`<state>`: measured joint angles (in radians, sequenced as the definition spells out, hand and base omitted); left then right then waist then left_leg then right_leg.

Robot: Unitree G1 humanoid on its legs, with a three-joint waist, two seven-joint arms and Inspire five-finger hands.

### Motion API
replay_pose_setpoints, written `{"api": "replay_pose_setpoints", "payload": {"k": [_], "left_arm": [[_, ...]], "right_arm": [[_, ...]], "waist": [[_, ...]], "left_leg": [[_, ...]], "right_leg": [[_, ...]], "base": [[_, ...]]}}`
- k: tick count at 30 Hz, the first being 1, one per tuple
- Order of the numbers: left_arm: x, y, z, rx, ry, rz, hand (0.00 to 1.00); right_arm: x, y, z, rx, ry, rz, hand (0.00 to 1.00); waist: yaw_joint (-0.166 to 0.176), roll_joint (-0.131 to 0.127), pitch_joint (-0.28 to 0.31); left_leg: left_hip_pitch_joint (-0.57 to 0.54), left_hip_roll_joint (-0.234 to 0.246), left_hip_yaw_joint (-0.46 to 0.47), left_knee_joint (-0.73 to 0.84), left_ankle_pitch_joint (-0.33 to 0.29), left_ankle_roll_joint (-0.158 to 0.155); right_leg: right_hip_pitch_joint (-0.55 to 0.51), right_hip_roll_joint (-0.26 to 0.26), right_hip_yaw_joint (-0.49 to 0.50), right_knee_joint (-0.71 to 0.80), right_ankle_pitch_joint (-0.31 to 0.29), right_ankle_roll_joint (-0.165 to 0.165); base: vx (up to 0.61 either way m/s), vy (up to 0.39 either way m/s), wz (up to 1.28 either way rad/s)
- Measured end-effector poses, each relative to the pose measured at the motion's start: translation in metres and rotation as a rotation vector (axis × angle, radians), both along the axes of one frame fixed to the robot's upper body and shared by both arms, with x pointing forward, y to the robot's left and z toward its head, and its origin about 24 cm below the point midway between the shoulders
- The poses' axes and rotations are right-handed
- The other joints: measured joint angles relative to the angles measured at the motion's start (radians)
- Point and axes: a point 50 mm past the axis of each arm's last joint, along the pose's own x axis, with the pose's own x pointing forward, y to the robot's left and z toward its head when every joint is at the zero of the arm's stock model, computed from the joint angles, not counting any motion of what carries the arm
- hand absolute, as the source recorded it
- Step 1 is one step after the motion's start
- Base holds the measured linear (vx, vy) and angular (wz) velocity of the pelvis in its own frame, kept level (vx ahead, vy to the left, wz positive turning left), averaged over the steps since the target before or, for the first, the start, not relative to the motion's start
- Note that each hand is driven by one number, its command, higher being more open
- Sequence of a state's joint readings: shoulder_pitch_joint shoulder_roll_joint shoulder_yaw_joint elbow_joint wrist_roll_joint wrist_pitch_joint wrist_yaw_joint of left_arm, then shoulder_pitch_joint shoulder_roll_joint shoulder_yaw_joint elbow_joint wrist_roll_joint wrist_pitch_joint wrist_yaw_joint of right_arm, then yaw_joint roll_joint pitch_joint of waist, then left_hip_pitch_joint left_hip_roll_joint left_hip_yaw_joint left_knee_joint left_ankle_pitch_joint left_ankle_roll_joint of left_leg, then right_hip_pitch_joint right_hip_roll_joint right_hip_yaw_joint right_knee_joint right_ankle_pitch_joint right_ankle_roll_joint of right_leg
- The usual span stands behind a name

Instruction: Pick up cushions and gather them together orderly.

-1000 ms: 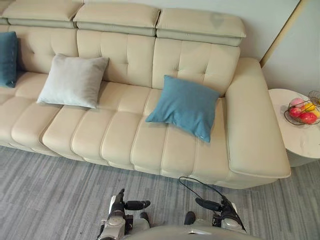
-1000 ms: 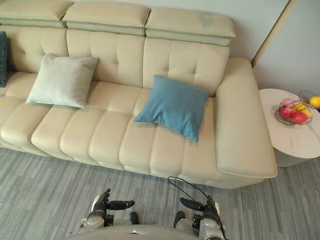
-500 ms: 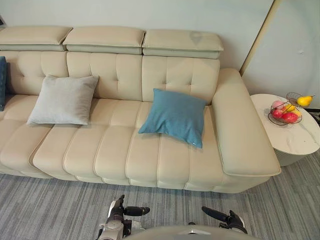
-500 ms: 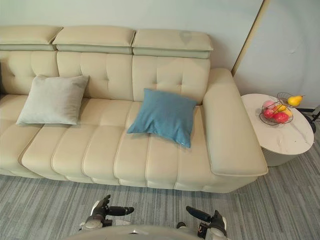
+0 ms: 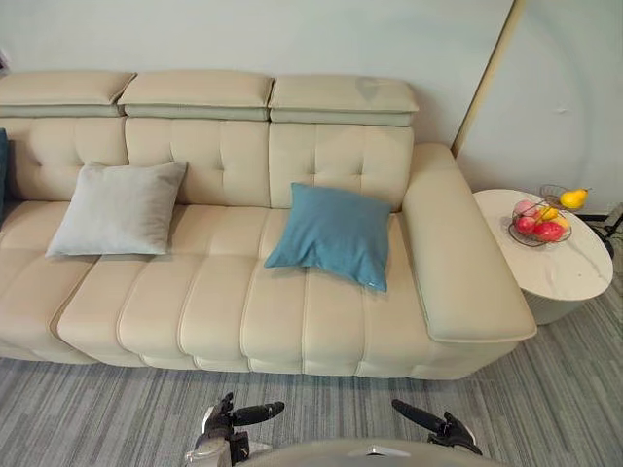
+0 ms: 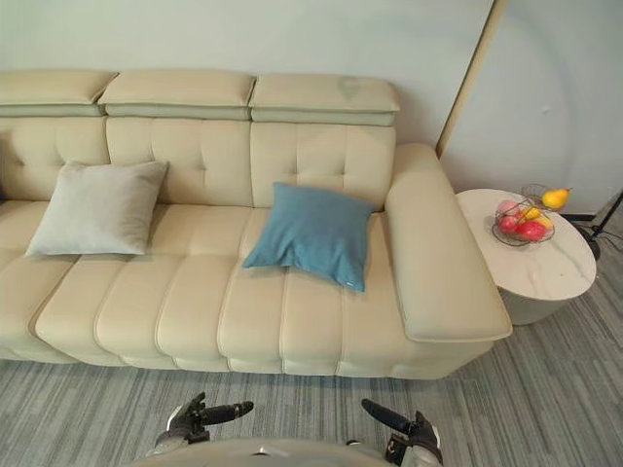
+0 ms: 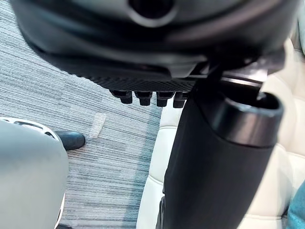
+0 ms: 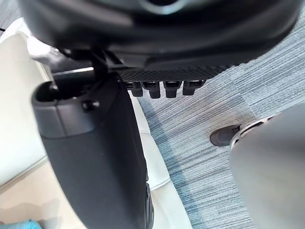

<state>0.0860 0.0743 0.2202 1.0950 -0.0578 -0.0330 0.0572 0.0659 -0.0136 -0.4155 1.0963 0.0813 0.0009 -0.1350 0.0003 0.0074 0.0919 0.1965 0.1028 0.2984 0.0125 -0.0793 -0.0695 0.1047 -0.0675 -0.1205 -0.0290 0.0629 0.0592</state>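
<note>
Two to gather, well apart on cream leather sofa (image 5: 458, 253): teal square fabric cushion (image 5: 333, 234) straight ahead, between left hand (image 5: 224, 428) and right hand (image 5: 446, 429); light grey square fabric cushion (image 5: 117, 209) off leftward. Fingers released, grasping nothing.

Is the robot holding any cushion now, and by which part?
Nothing is held. The left hand and the right hand hang empty above the floor; the grey cushion and the blue cushion lie on the sofa.
</note>
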Motion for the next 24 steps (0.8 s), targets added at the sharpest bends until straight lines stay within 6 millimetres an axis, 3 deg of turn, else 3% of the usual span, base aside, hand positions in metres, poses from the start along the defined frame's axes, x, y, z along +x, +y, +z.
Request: {"api": "replay_pose_setpoints", "payload": {"k": [6,9,12,13,14,15,16,17,18,19,20,21,23,24], "left_arm": [[-0.001,-0.001,0.0,-0.005,0.0,0.009,1.0],[-0.006,0.0,-0.001,-0.016,0.002,0.085,1.0],[-0.005,0.004,-0.001,-0.011,-0.002,0.117,1.0],[-0.002,0.004,0.0,-0.011,-0.01,0.115,1.0],[0.002,0.004,0.001,-0.01,-0.019,0.107,1.0],[0.008,-0.001,0.001,-0.02,-0.026,0.091,1.0],[0.013,-0.006,0.002,-0.027,-0.036,0.06,1.0],[0.017,-0.008,0.002,-0.028,-0.046,0.04,1.0],[0.02,-0.009,0.003,-0.027,-0.046,0.009,1.0],[0.026,-0.011,0.004,-0.027,-0.056,-0.012,1.0],[0.03,-0.014,0.005,-0.031,-0.064,-0.029,1.0],[0.031,-0.016,0.005,-0.038,-0.067,-0.025,1.0],[0.026,-0.025,0.001,-0.068,-0.042,-0.032,1.0],[0.026,-0.029,0.001,-0.077,-0.038,-0.053,1.0]], "right_arm": [[0.0,-0.006,0.003,-0.026,-0.026,-0.01,1.0],[0.007,-0.002,0.005,-0.025,-0.051,0.015,1.0],[0.02,0.007,0.007,-0.013,-0.085,0.081,1.0],[0.024,0.008,0.008,-0.013,-0.093,0.091,1.0],[0.031,0.01,0.009,-0.009,-0.108,0.095,1.0],[0.033,0.008,0.01,-0.015,-0.112,0.092,1.0],[0.031,0.006,0.01,-0.02,-0.103,0.088,1.0],[0.03,0.006,0.009,-0.019,-0.097,0.085,1.0],[0.03,0.004,0.01,-0.026,-0.096,0.091,1.0],[0.035,0.003,0.011,-0.032,-0.102,0.104,1.0],[0.035,0.001,0.01,-0.035,-0.091,0.109,1.0],[0.036,0.0,0.009,-0.034,-0.077,0.112,1.0],[0.042,-0.005,0.012,-0.051,-0.09,0.121,1.0],[0.043,-0.007,0.012,-0.055,-0.089,0.122,1.0]], "waist": [[-0.002,0.005,0.003],[-0.002,0.016,0.007],[-0.003,0.0,0.021],[-0.003,-0.005,0.026],[-0.003,-0.011,0.037],[-0.01,-0.002,0.047],[-0.012,0.003,0.05],[-0.013,0.004,0.05],[-0.021,0.006,0.051],[-0.03,0.011,0.052],[-0.03,0.012,0.052],[-0.026,0.009,0.056],[-0.029,0.039,0.07],[-0.034,0.041,0.072]], "left_leg": [[-0.004,0.031,0.079,0.034,-0.037,-0.025],[0.0,0.054,0.177,0.068,-0.061,-0.037],[0.005,0.076,0.311,0.113,-0.07,-0.033],[0.007,0.086,0.381,0.133,-0.076,-0.025],[0.011,0.096,0.459,0.156,-0.083,-0.012],[0.02,0.102,0.487,0.157,-0.085,-0.011],[0.031,0.1,0.512,0.155,-0.085,-0.011],[0.039,0.097,0.525,0.156,-0.085,-0.012],[0.047,0.104,0.545,0.162,-0.086,-0.013],[0.053,0.111,0.572,0.164,-0.086,-0.013],[0.066,0.11,0.604,0.162,-0.085,-0.014],[0.101,0.107,0.648,0.156,-0.089,-0.033],[0.137,0.111,0.669,0.175,-0.085,-0.032],[0.138,0.103,0.65,0.188,-0.101,-0.036]], "right_leg": [[-0.039,0.036,0.082,-0.008,0.012,-0.008],[-0.087,0.074,0.175,0.013,0.02,-0.016],[-0.169,0.121,0.29,0.077,0.028,-0.025],[-0.212,0.143,0.264,0.097,0.045,-0.041],[-0.251,0.128,0.097,0.1,0.033,-0.109],[-0.264,0.098,-0.035,0.135,-0.006,-0.145],[-0.275,0.05,-0.212,0.187,-0.049,-0.164],[-0.278,0.014,-0.324,0.22,-0.059,-0.164],[-0.278,-0.018,-0.474,0.263,-0.102,-0.192],[-0.278,-0.06,-0.621,0.331,-0.174,-0.22],[-0.272,-0.098,-0.703,0.395,-0.228,-0.216],[-0.27,-0.108,-0.726,0.443,-0.249,-0.197],[-0.271,-0.073,-0.657,0.445,-0.272,-0.201],[-0.273,-0.067,-0.62,0.441,-0.276,-0.207]], "base": [[0.0,-0.025,-0.44],[0.07,-0.005,-1.06],[0.04,-0.046,-1.57],[-0.03,-0.159,-1.92],[-0.03,-0.157,-1.96],[0.02,-0.054,-1.54],[0.09,0.048,-0.92],[0.15,0.049,-1.1],[0.2,-0.036,-1.13],[0.29,-0.091,-1.14],[0.38,-0.12,-1.22],[0.37,-0.145,-1.43],[0.27,-0.182,-1.35],[0.15,-0.137,-0.91]]}}
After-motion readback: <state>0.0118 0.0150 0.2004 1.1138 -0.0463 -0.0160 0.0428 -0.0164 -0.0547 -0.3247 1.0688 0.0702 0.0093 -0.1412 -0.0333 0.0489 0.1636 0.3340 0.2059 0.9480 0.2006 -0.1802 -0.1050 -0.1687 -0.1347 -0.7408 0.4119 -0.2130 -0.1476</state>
